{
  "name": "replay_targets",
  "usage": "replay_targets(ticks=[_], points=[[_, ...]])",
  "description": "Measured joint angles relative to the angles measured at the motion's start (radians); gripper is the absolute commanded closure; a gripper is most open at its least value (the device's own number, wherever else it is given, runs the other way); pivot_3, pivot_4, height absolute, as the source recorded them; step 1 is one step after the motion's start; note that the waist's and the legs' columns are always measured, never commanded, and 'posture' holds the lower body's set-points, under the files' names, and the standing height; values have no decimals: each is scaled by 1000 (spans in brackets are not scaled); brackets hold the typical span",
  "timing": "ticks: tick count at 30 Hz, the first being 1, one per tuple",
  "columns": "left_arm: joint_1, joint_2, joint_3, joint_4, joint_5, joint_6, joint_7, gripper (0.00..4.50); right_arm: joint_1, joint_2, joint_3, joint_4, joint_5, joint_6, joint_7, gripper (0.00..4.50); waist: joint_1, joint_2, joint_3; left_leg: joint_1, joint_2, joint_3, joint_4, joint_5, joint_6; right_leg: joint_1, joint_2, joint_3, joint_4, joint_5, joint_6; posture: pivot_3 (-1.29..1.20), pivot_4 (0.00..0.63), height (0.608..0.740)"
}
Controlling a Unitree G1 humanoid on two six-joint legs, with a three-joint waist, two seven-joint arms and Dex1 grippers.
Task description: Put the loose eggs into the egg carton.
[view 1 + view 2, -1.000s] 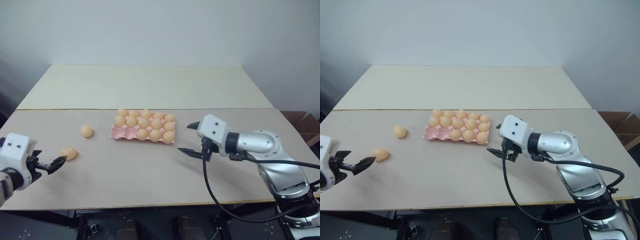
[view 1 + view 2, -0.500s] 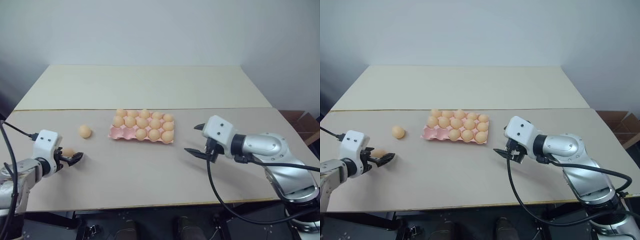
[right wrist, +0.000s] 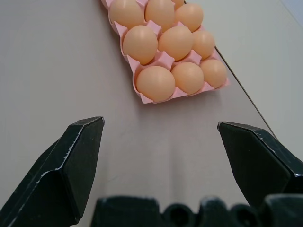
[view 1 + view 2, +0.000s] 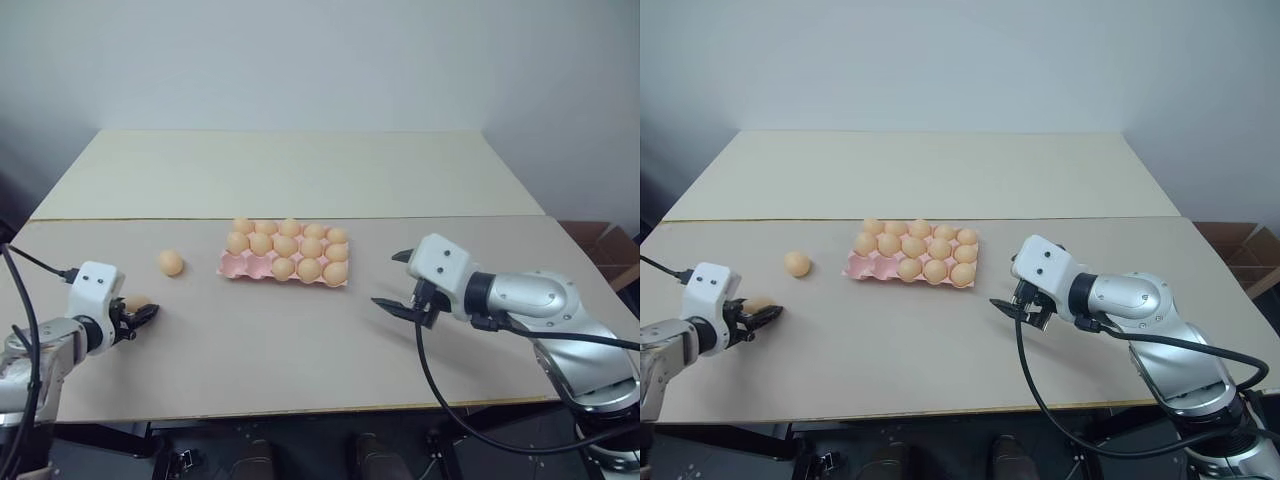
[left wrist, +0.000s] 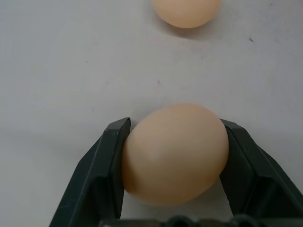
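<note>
Two loose eggs lie out on the table (image 4: 300, 350), and the left gripper (image 5: 173, 156) has its fingers (image 5: 111, 165) pressed against both sides of the nearer egg (image 5: 175, 153), which looks to be resting on the tabletop, not yet lifted. The grip sits low and around the egg's broad middle — a smooth, rounded shell between two flat pads could squirt forward out of the jaws if they squeeze harder or lift off-centre, and it would then roll across the table. The second loose egg (image 4: 171, 263) sits just ahead of that gripper, apart from the held one; a careless lift or swing toward the carton might knock it further away. Beyond it, to the gripper's right, the egg carton (image 4: 232, 265) holds many eggs, with empty cups showing at its near-left corner — lowering an egg onto a filled cup would make it topple off. On the carton's far side the right gripper (image 4: 400, 282) hangs above the table with its jaws spread wide and nothing between them, pointing toward the carton.
</note>
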Motion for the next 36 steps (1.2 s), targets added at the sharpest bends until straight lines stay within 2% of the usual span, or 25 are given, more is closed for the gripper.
replay_targets(ticks=[7, 12, 19, 28, 34, 36], points=[[-23, -22, 2, -136, -89, -43, -91, 2119, 0, -3, 1, 1, -11, -1, -19, 0, 3, 0, 0, -1, -1, 0, 0, 0, 0, 0, -1, 0, -1, 0, 1, 0, 150, 740], [-142, -44, -65, -189, -162, -153, -217, 2119, 0, 3, 6, 0, -17, -1, -44, 0, 11, 0, 0, 0, -1, 0, 1, 0, 0, 1, 0, 0, 0, 0, 1, 0, 150, 740], [-348, -115, -281, 59, -63, -353, -316, 2119, 13, 9, 7, -34, -16, 16, -88, 0, 13, 0, 0, -1, -1, 0, 1, 0, 0, 1, 1, 1, -1, 3, 5, 0, 150, 740], [-473, -190, -367, 313, 23, -514, -390, 2119, 70, 6, -17, -112, -15, 77, -151, 0, 15, 0, 0, -1, -1, 0, 2, 0, 1, 1, 1, 1, 0, 3, 5, 0, 150, 740], [-527, -227, -366, 421, 39, -580, -412, 224, 89, 6, -25, -131, -13, 90, -159, 0, 16, -1, 0, -1, -1, 0, 2, 0, 1, 1, 1, 1, 0, 3, 6, 0, 150, 740], [-537, -227, -366, 446, 57, -603, -408, 67, 91, 6, -26, -136, -13, 94, -166, 0, 14, -1, 0, -1, -1, 0, 2, 0, 1, 1, 1, 1, 0, 3, 6, 0, 150, 740]])
